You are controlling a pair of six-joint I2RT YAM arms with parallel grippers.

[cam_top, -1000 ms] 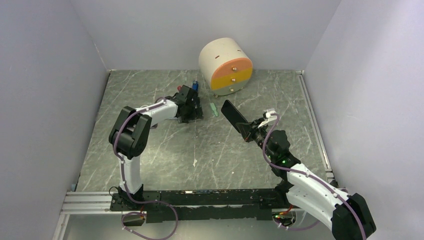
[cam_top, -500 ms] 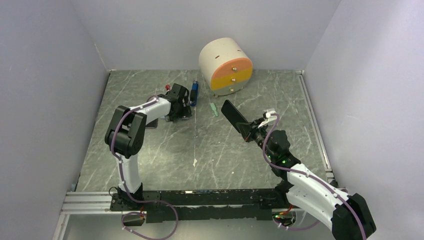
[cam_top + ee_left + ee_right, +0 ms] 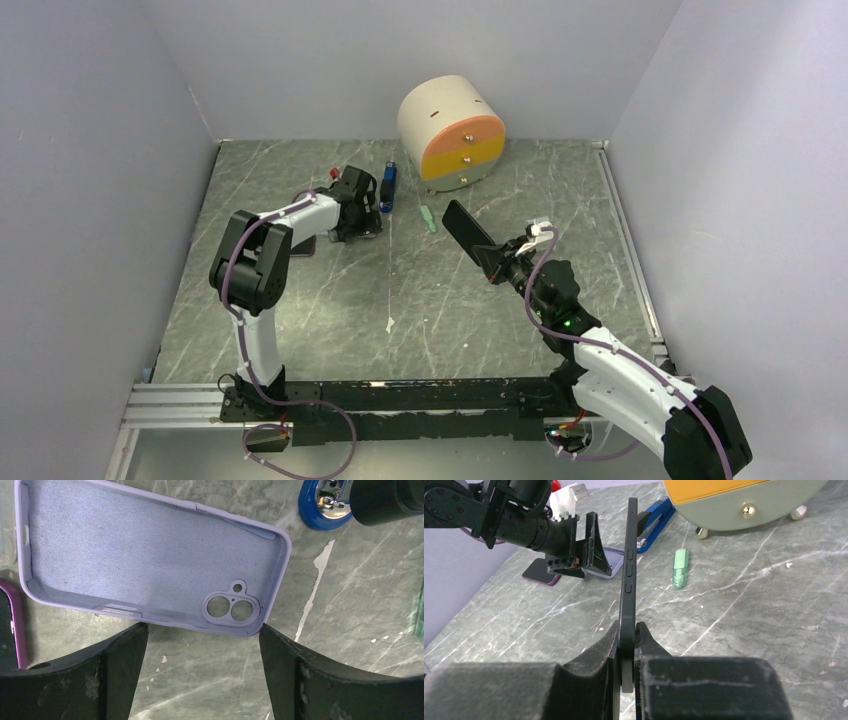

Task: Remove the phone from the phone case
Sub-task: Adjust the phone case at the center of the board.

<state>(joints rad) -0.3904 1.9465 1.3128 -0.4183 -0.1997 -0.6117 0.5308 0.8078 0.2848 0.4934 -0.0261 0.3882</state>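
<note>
1. lilac phone case [image 3: 150, 565] lies empty on the desk [image 3: 350, 630]; our left end effector [image 3: 201, 635] has pulled back, wide open above it.
2. our right end effector [image 3: 626, 640] clamps the phone [image 3: 629, 555] aloft; we judge extraction done.

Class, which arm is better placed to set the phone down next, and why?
Right: the right fingers are clamped on the phone; the left fingers stand open over the empty case, holding nothing.

The case [image 3: 125, 550] is seen as lilac, the phone [image 3: 628, 580] black, the table [image 3: 440, 310] grey-green with white veins; a magenta edge [image 3: 18, 625], perhaps another case's, is glimpsed.
</note>
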